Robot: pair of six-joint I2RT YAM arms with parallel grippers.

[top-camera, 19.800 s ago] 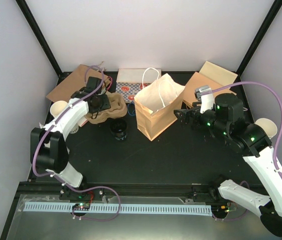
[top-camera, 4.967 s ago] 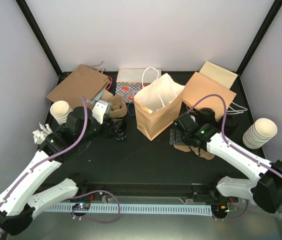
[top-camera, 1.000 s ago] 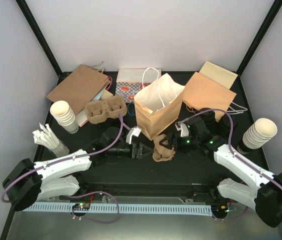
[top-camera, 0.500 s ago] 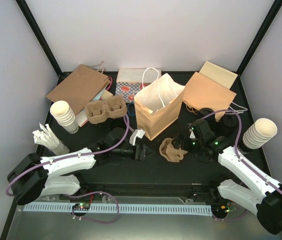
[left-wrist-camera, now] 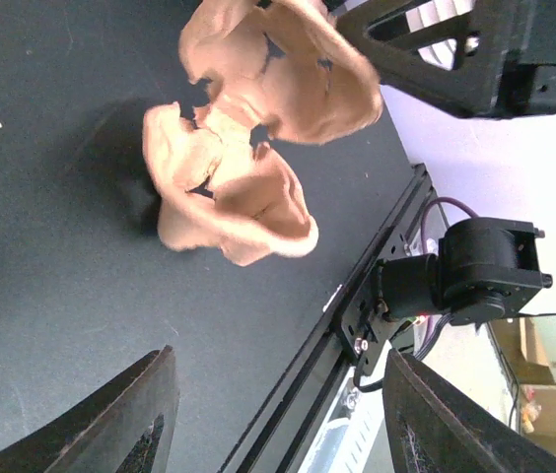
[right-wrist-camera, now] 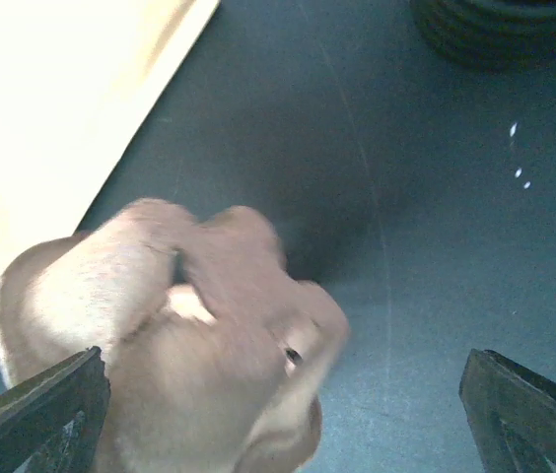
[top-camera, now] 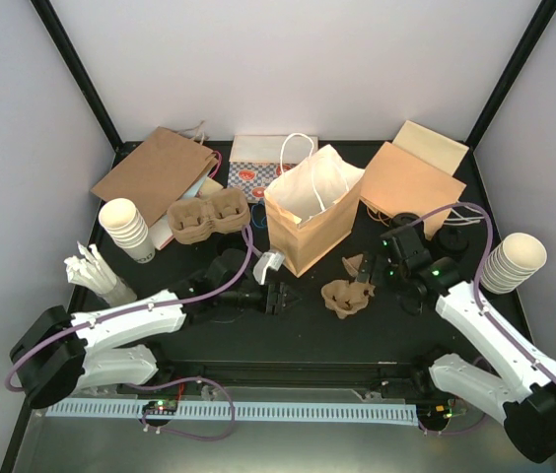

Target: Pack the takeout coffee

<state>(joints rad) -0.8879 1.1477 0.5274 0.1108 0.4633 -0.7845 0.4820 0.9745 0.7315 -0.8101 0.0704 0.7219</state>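
The right hand (top-camera: 365, 269) hangs with its fingers spread wide, close over a crumpled pulp carrier (top-camera: 345, 298) on the black tabletop (top-camera: 288, 340). The left hand (top-camera: 283, 296), also spread and empty, points at the carrier from the other side. Two black-lidded coffee cups (top-camera: 450, 236) stand behind the right arm, near the flat tan bag (top-camera: 411, 182).

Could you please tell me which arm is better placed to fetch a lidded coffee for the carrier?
Probably right. The right tool, open and empty, sits beside the carrier, with the black-lidded cups just behind it. The left tool faces the carrier from the other side, away from them.
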